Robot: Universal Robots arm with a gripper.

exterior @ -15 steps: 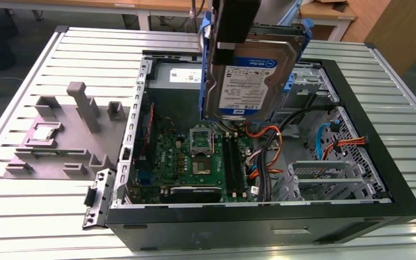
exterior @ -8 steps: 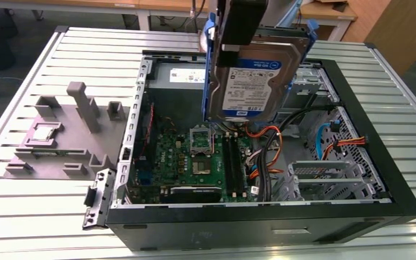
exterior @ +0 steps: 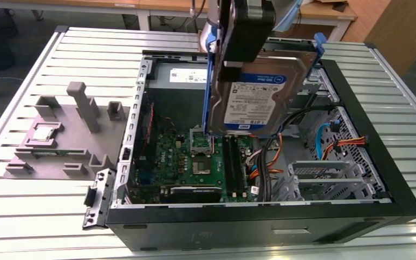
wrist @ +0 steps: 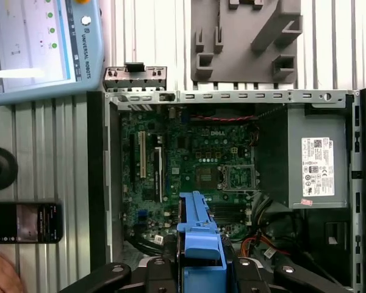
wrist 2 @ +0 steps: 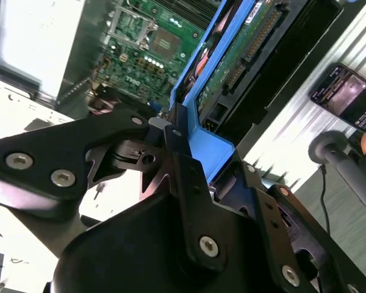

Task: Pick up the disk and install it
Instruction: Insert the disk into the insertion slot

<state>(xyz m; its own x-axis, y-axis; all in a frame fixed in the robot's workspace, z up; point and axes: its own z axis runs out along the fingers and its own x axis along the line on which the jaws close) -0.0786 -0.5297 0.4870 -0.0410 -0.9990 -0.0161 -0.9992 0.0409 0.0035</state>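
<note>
**A:** Where is the disk?

**B:** The disk (exterior: pixel 262 103), a silver hard drive with a white-and-blue label, hangs in the air above an open computer case (exterior: pixel 266 230). It touches nothing inside the case. In the exterior view, its label faces the camera.

**A:** What is holding it?

**B:** The gripper (exterior: pixel 228 69) reaches down from above and is clamped on the blue rail (wrist 2: pixel 215 149) at the disk's upper end. In the second wrist view, the black fingers (wrist 2: pixel 184 165) pinch that blue plastic from both sides.

**A:** Which way does its length run?

**B:** Nearly upright, with a slight tilt. The long axis drops away from the fingers toward the case, so the disk lies below the gripper, not beside it. By the look of it, the disk is picked up but not yet installed.

**A:** What lies under it?

**B:** The green circuit board (exterior: pixel 193 160) on the case floor, well below the disk's lower end. A grey metal cage (exterior: pixel 322 174) stands in the case toward the exterior view's right, apart from the disk. The power supply (wrist: pixel 317 159) sits at one end of the case.

**A:** And outside the case?

**B:** On the slatted table (exterior: pixel 20 206), at the exterior view's left, a grey tray (exterior: pixel 63 157) carries a small square chip (exterior: pixel 44 132). In the first wrist view a phone (wrist: pixel 24 221) lies on the table beside the case.
</note>
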